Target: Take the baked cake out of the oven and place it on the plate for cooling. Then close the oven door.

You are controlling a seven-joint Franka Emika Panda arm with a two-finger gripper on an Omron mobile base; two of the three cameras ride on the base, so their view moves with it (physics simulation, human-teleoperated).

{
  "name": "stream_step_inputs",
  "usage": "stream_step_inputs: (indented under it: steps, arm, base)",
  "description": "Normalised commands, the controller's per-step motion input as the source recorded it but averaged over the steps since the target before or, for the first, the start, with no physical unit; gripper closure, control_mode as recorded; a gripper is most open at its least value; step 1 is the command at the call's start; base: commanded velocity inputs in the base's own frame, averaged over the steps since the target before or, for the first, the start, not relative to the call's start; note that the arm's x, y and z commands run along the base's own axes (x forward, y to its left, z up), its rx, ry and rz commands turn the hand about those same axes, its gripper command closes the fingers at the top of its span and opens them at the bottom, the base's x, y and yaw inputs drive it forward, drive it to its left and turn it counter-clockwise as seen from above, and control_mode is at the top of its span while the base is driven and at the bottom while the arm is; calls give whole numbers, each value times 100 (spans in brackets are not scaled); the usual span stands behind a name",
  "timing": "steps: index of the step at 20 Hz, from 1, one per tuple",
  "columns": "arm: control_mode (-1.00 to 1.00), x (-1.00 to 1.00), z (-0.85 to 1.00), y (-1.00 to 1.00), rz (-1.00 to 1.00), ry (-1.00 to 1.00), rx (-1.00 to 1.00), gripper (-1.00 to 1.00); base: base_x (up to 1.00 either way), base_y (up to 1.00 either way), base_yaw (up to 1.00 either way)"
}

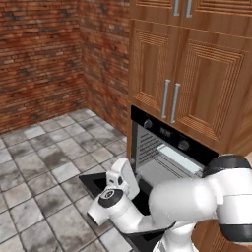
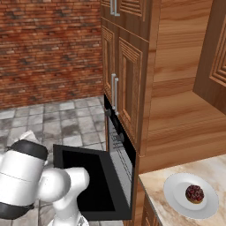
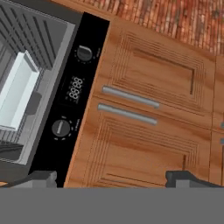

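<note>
We noted the gripper (image 3: 111, 178) nearest the hand camera, its two dark fingertips (image 3: 41, 178) spread wide and pinching nothing, aimed at the wooden cabinet doors (image 3: 148, 135) beside the oven's control strip. From the left base camera the white arm (image 1: 182, 202) was bent low over the oven door (image 1: 96, 182), with the hand just above the door's upper face. The oven door (image 2: 90, 181) lay dropped flat, its black inner face turned up. On the stone counter (image 2: 154, 187) to the right of the oven, the plate (image 2: 174, 196) carried the cake (image 2: 194, 193), a dark reddish-brown lump sitting right of the plate's centre. Further in, the oven (image 1: 167, 152) stood open, grey ribbed walls visible, and a pale tray (image 3: 17, 94) rested on a rack inside. The two round knobs (image 3: 84, 54) and the small digital display (image 3: 75, 90) sat on the black panel. Beyond, we recorded the tiled floor (image 1: 44, 157) and the brick wall (image 1: 39, 54).
</note>
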Motion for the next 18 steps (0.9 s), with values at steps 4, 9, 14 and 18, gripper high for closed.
stream_step_inputs:
  steps: [4,9,14,18]
  arm:
    - [-100,-65,73,61,-2,7,-14,-100]
    - [-100,-67,32,62,-1,9,-22,-100]
    - [-100,-47,0,54,0,10,-22,-100]
    - [-100,-43,0,43,0,9,-17,-100]
  base:
    - [0,0,0]
    - [0,0,0]
    - [0,0,0]
    - [0,0,0]
